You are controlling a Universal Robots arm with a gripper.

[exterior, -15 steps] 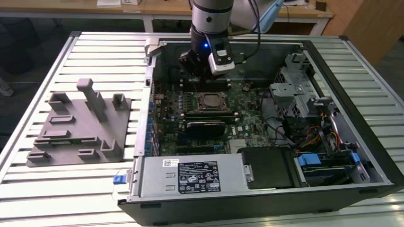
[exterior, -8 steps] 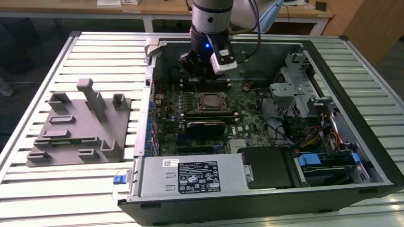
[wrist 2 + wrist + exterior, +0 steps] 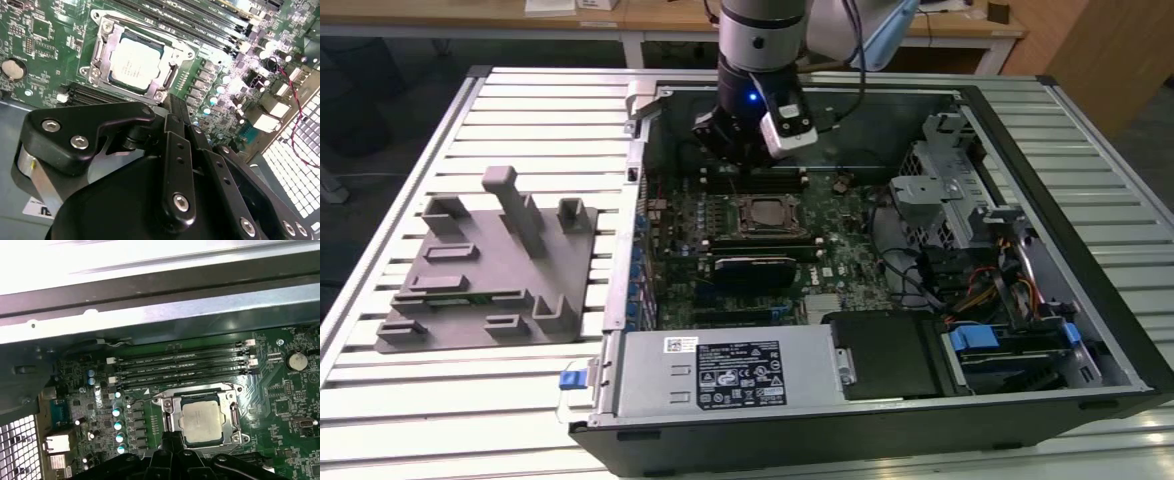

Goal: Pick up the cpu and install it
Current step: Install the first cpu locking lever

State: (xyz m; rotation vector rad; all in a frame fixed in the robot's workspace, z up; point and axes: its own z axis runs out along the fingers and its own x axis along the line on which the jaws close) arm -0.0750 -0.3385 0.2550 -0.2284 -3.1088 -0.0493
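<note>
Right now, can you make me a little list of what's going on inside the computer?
place: open computer case on a slatted table
cpu: sitting in the motherboard socket, silvery top up
gripper: above the motherboard, close to the socket, holding nothing visible
memory sticks: in slots beside the socket
grey fixture: on the table outside the case

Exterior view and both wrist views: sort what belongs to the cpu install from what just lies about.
Job:
- cpu, seated in the socket
- tool, above the motherboard

Lying about:
- grey fixture on the table
- power supply
- drive cage
</note>
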